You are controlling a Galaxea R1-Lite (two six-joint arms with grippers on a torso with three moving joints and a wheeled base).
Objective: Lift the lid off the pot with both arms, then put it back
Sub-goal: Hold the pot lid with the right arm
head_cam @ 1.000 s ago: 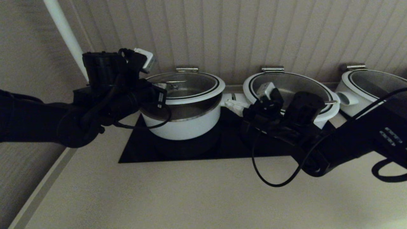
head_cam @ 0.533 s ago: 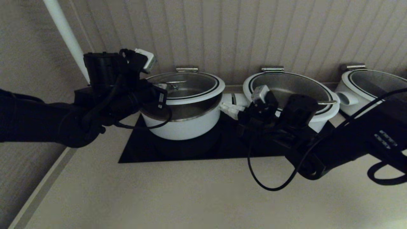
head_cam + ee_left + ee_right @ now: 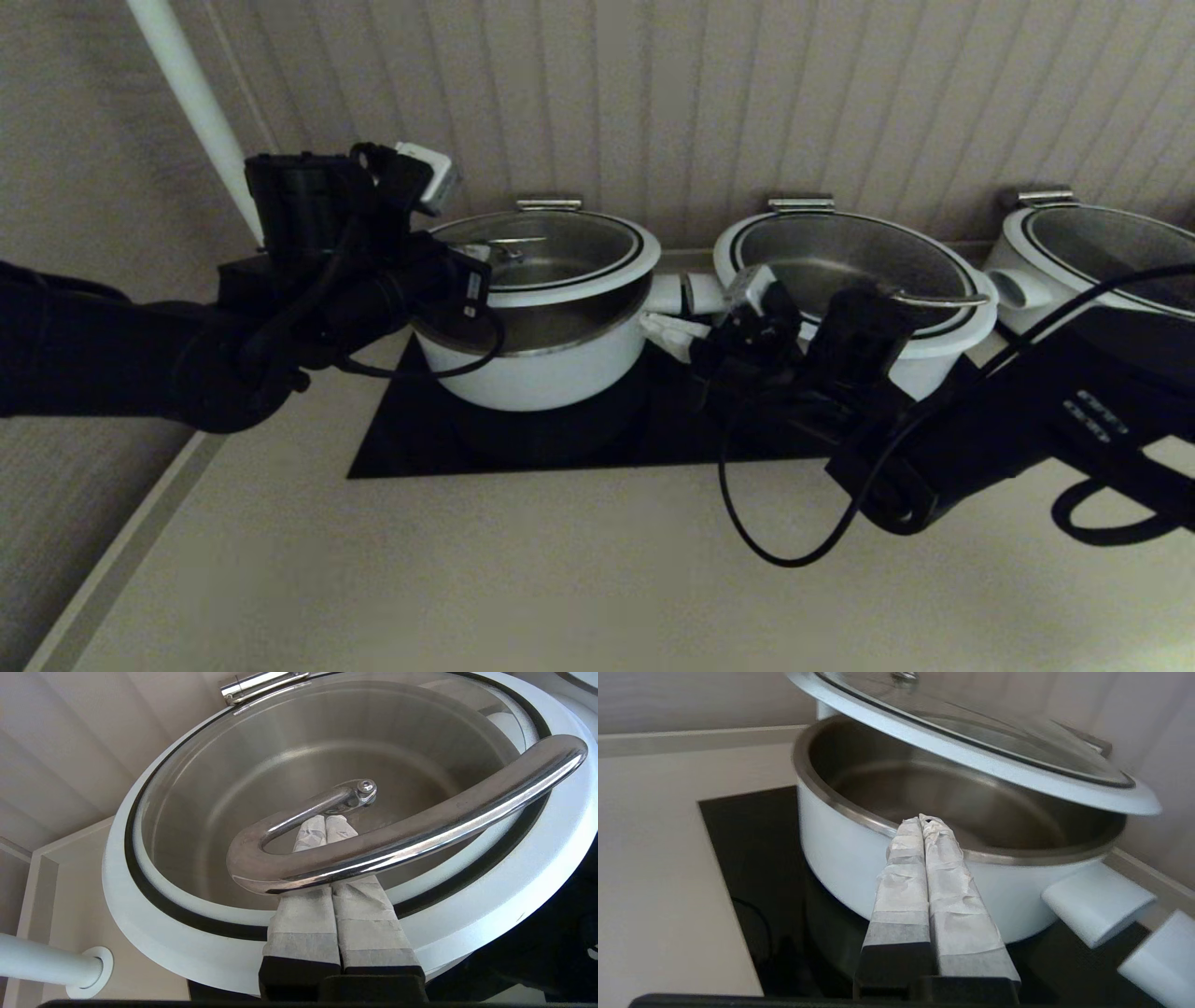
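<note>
Glass and white-rimmed, the lid [image 3: 551, 257] is hovering tilted above the pot [image 3: 537, 359], its left edge riding higher while the pot is sitting on the black cooktop [image 3: 420, 439]. The left gripper [image 3: 327, 835] is reaching under the lid's steel wire handle [image 3: 420, 821] with its fingers pressed together, so the lid is only hanging on them, not clamped. The right gripper [image 3: 924, 826], fingers also together, is pointing at the pot's rim just below the lid's edge. Judging from this, the lid is liable to slide or swing off the left fingers, and a misjudged right-hand push could tip it against the neighbouring pot [image 3: 854, 271].
</note>
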